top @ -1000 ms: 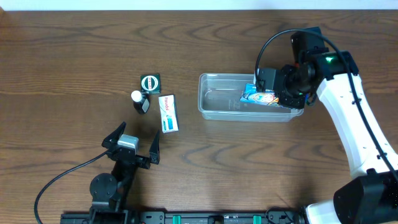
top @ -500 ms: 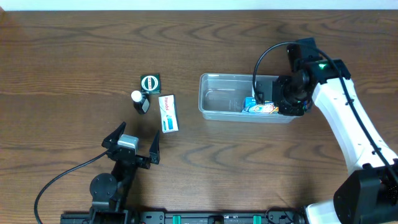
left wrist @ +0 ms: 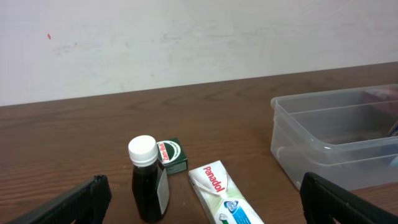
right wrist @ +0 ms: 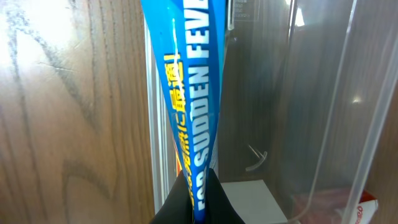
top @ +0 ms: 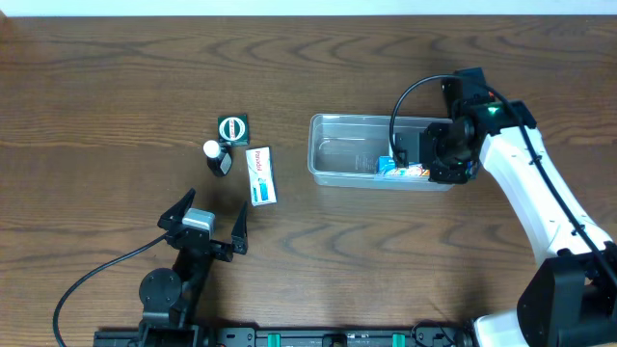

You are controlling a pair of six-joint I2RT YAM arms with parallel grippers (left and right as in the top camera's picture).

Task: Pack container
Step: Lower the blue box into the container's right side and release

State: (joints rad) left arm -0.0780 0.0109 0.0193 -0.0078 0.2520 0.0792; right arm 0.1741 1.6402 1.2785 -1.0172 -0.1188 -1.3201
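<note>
Right claw (top: 416, 166) down in container (top: 333, 145), tight on blue packet (right wrist: 186, 93); left claw (top: 210, 210) wide.

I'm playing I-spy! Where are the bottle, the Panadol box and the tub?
bottle (left wrist: 142, 148), left wrist view, white cap.
Panadol box (left wrist: 217, 186), left wrist view, top face.
tub (left wrist: 329, 158), left wrist view, front wall.

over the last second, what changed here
The right hand, shut on the blue packet, moved it down into the container, toward its near wall; it has not let go. The container, dark bottle, green box, Panadol box and open left hand stayed put.
</note>
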